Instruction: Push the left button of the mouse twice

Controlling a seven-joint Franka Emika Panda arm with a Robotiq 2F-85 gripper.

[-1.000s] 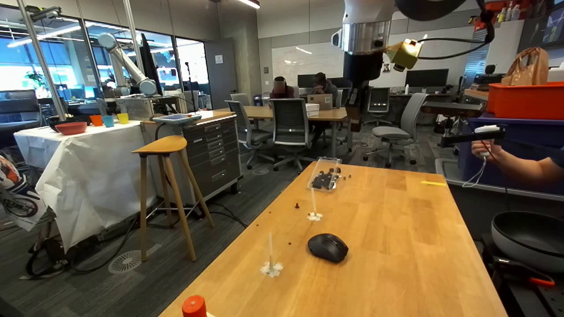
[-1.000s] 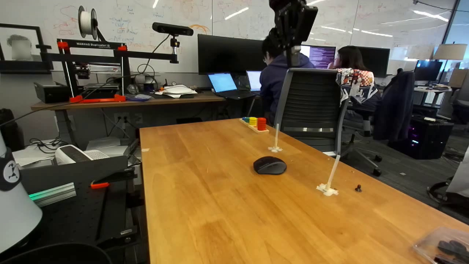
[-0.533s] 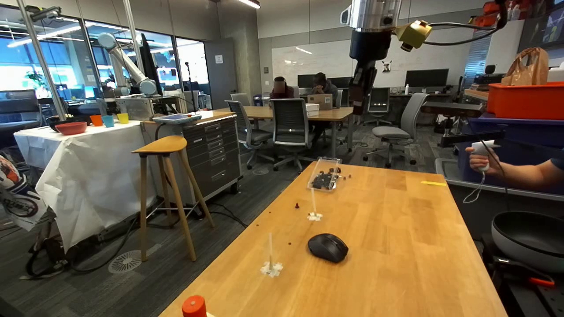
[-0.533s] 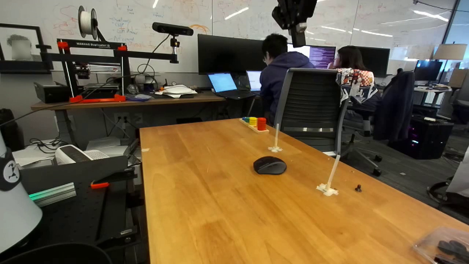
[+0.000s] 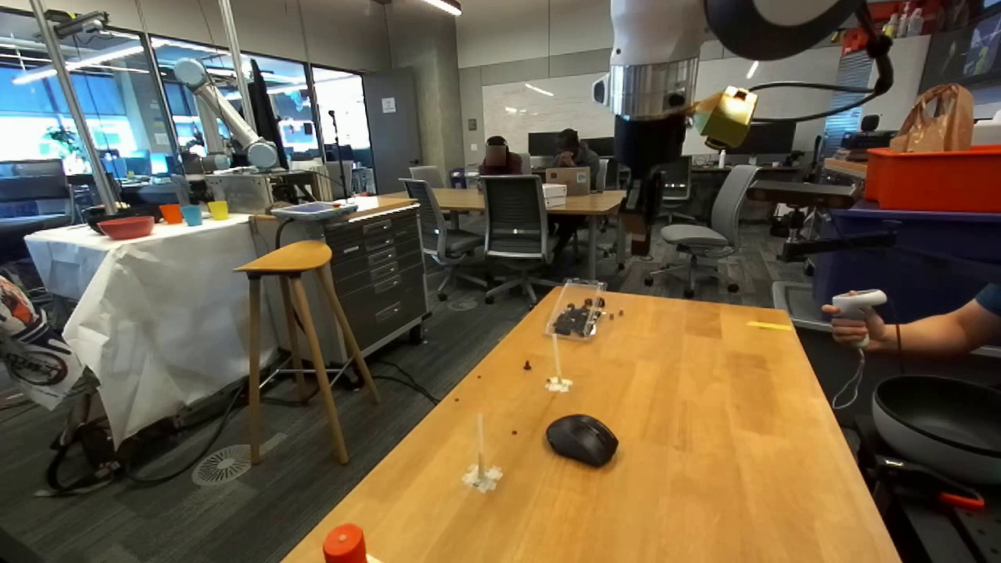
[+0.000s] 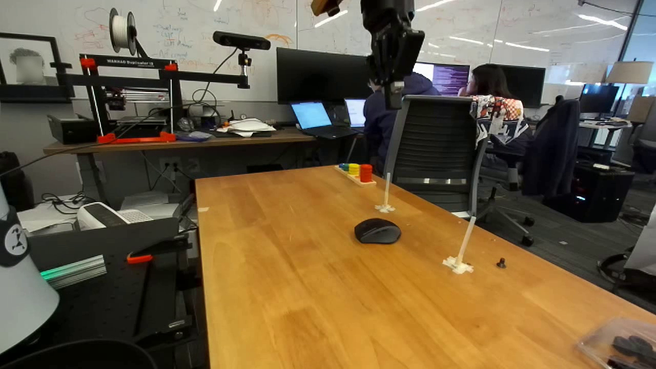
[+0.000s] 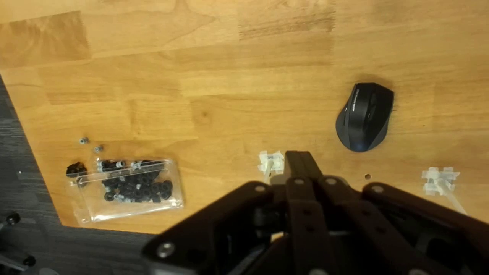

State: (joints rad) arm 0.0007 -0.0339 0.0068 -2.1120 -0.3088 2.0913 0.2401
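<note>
Wooden tabletop (image 7: 237, 95) carrying a clear tray (image 7: 126, 209) of dark bits (image 7: 135, 187), lying well apart from the mouse (image 7: 363, 120); two taped sticks (image 5: 480, 442) standing nearer it. Mouse is resting flat on that tabletop. Gripper (image 7: 302, 165) is hanging high, well apart from the mouse, jaws pressed together, nothing visible between. Probably approach stage; next move is calling for lining up over the left button (image 7: 361, 96), then pressing down twice.

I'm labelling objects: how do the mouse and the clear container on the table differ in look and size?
The mouse is dark and opaque; the clear container is see-through, showing dark pieces inside. The mouse is rounded, while the container is boxy with straight edges. In the wrist view, the container looks larger than the mouse. Both rest on the wooden table.
</note>
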